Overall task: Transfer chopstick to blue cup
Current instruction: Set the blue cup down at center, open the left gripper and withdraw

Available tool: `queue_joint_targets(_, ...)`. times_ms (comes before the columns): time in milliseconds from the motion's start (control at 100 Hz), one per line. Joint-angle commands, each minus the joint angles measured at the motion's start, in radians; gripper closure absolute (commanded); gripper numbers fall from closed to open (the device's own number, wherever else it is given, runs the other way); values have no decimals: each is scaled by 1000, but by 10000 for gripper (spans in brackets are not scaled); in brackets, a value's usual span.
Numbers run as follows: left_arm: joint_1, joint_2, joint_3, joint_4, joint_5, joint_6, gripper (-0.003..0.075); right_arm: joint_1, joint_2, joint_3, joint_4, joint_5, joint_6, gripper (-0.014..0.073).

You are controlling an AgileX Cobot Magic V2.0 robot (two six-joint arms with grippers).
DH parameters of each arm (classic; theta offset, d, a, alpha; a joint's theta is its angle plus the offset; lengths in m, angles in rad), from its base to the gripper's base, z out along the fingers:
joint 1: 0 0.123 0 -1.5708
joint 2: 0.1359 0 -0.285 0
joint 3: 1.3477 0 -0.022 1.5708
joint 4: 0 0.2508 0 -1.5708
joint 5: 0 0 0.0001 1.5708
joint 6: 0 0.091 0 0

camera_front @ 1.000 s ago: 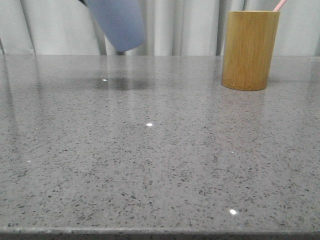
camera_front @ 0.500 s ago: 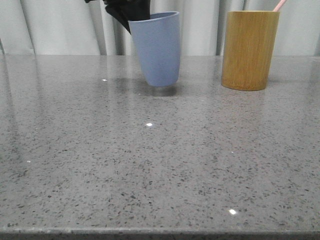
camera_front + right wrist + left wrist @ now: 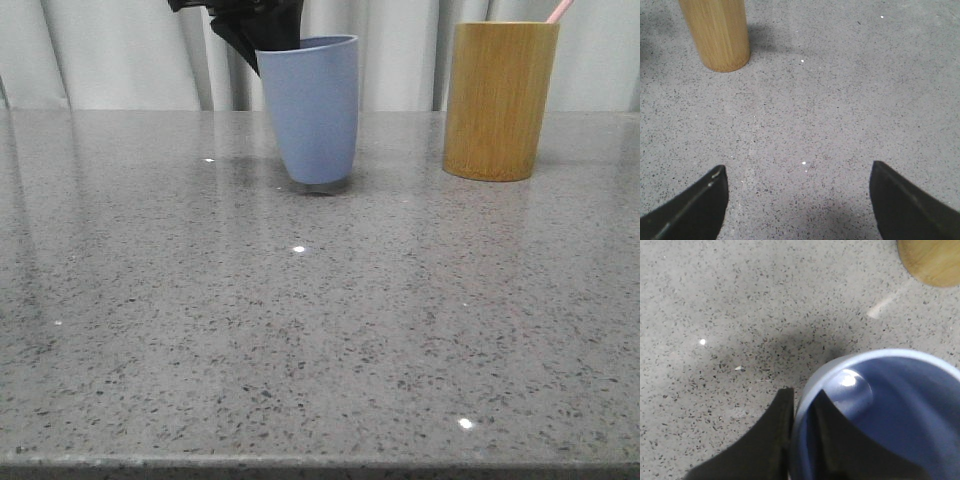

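The blue cup [image 3: 312, 108] is held slightly tilted just above the grey table at the back, left of centre. My left gripper [image 3: 258, 40] is shut on its rim at the left side, one finger inside and one outside; the left wrist view shows the grip [image 3: 803, 397] and the empty inside of the blue cup [image 3: 890, 415]. A pink chopstick tip [image 3: 560, 10] sticks out of the bamboo cup [image 3: 498, 100] at the back right. My right gripper [image 3: 799, 172] is open and empty above bare table, with the bamboo cup [image 3: 715, 32] ahead of it.
The speckled grey table [image 3: 320, 330] runs to a front edge at the bottom of the front view. Pale curtains hang behind the cups. The bamboo cup also shows in the left wrist view [image 3: 932, 260].
My left gripper has carried the blue cup rightward and down from the air, turning it from tilted to nearly upright, to just above the table.
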Motion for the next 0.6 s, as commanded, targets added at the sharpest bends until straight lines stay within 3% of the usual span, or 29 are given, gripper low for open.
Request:
queue_joint_targets(0, -9, -56, -37, -5, -33, -12, 739, -2, 10, -33, -2, -59, -5, 14)
queue_joint_targets(590, -10, -16, -45, 2, -5, -12, 727, -2, 10, -33, -2, -58, -5, 14)
